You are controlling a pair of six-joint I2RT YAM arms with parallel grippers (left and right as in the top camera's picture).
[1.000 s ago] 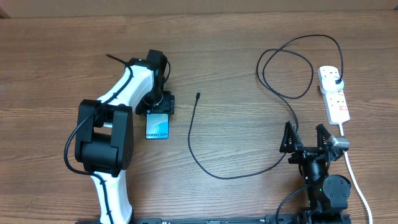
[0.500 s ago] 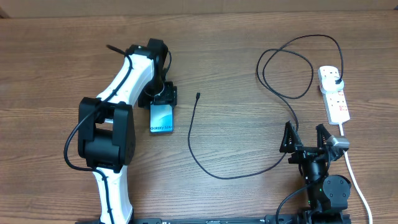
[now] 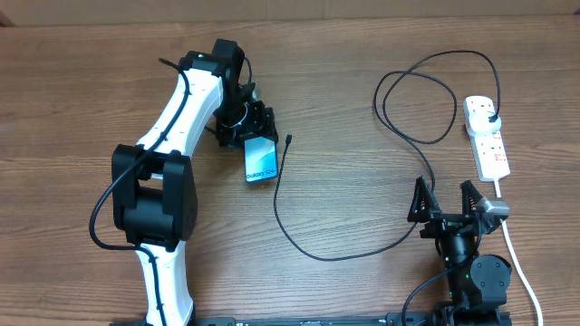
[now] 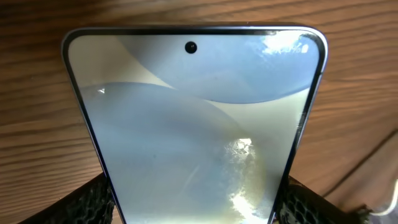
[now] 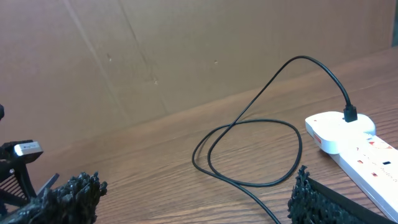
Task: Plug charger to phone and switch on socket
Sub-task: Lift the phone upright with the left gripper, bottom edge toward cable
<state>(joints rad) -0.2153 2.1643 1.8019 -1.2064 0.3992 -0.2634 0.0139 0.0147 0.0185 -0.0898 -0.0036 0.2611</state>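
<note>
A cardboard wall [image 5: 186, 56] backs the wooden table [image 3: 72, 91].

White socket [image 3: 487, 138] strip with red markings lies flat. White charger [image 3: 276, 195] plug sits in the socket's far end; thin cable loops well left of it, tip free. Blue-screened phone [image 3: 260, 163], face up, even farther left.

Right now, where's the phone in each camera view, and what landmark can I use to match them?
Overhead: the phone shows left of centre, held by the left gripper, close to the tip of the charger.
Left wrist: the phone fills the middle of the frame.
Right wrist: not in it.
Shared landmark: the charger's thin black cable, at the lower right in the left wrist view and looped at centre in the right wrist view.
</note>
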